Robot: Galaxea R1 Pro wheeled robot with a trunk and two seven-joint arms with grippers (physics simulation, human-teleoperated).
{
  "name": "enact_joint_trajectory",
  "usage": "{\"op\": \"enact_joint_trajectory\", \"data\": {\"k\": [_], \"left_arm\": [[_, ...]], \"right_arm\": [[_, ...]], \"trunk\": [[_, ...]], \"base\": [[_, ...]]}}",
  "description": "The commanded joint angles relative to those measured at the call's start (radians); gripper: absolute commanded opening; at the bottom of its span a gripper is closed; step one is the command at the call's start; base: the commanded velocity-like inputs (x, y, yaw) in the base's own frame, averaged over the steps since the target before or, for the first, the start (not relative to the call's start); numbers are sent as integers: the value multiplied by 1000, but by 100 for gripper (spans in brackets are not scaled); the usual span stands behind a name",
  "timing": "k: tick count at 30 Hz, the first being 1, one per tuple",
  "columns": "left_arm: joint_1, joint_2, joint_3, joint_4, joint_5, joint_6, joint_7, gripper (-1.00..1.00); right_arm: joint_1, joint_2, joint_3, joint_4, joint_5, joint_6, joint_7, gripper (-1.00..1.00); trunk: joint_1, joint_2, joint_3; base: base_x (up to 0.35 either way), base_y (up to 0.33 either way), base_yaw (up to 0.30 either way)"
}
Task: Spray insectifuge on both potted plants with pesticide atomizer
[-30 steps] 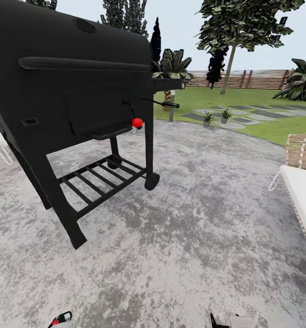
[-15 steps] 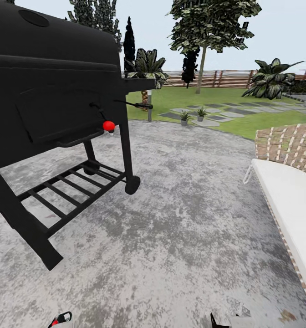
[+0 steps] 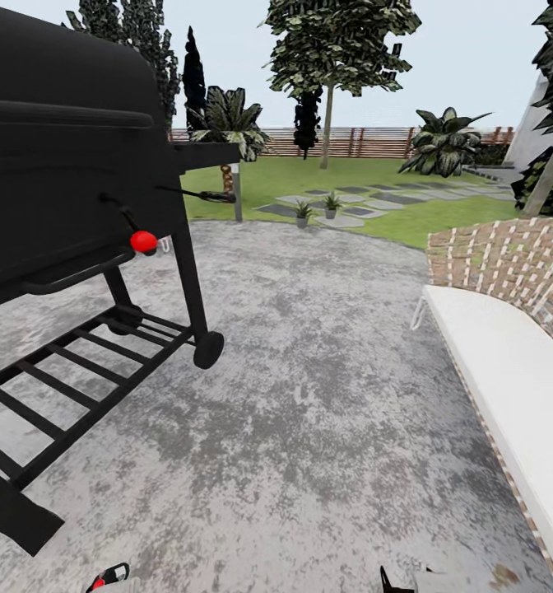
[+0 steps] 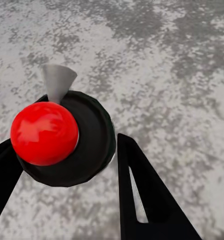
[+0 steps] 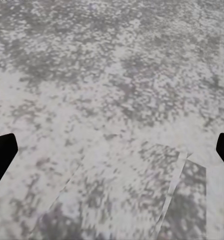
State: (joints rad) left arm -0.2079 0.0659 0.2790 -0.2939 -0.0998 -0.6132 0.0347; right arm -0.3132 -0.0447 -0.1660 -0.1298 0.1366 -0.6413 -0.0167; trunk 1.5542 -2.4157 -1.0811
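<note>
Left end effector (image 4: 67, 165) clamping atomizer (image 4: 62, 137), plants (image 3: 316, 208) far ahead

Counts across the patio and garden

One black barbecue grill (image 3: 71, 156) with one red knob (image 3: 143, 240) and one visible wheel (image 3: 208, 349); two potted plants (image 3: 303, 212) (image 3: 332, 203) on the stepping stones; one white-cushioned wicker bench (image 3: 507, 362); one wooden fence (image 3: 367, 142); one grey post (image 3: 237, 191). Two black fingers (image 4: 142, 195) flank one dark round object with a red ball (image 4: 42, 132).
</note>
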Motion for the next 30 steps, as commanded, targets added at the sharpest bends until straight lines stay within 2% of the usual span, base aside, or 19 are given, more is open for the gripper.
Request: {"op": "enact_joint_trajectory", "data": {"k": [1, 10, 19, 30], "left_arm": [[-1, 0, 5, 1, -11, -3, 4, -100], [-1, 3, 4, -19, -13, -5, 4, -100], [-1, 4, 4, -25, -12, -4, 5, -100], [-1, 3, 3, -18, -12, -5, 4, -100]], "right_arm": [[-1, 0, -7, 1, 11, -3, -2, 100], [-1, 1, -8, -1, 10, -4, 0, 100], [-1, 2, -7, -1, 12, -5, -2, 100], [-1, 3, -7, -1, 12, -5, -1, 100]], "trunk": [[0, 0, -1], [0, 0, 0], [0, 0, 1], [0, 0, 1]], "base": [[9, 0, -11], [43, 0, -226], [318, 0, -281], [339, 0, -55]]}}
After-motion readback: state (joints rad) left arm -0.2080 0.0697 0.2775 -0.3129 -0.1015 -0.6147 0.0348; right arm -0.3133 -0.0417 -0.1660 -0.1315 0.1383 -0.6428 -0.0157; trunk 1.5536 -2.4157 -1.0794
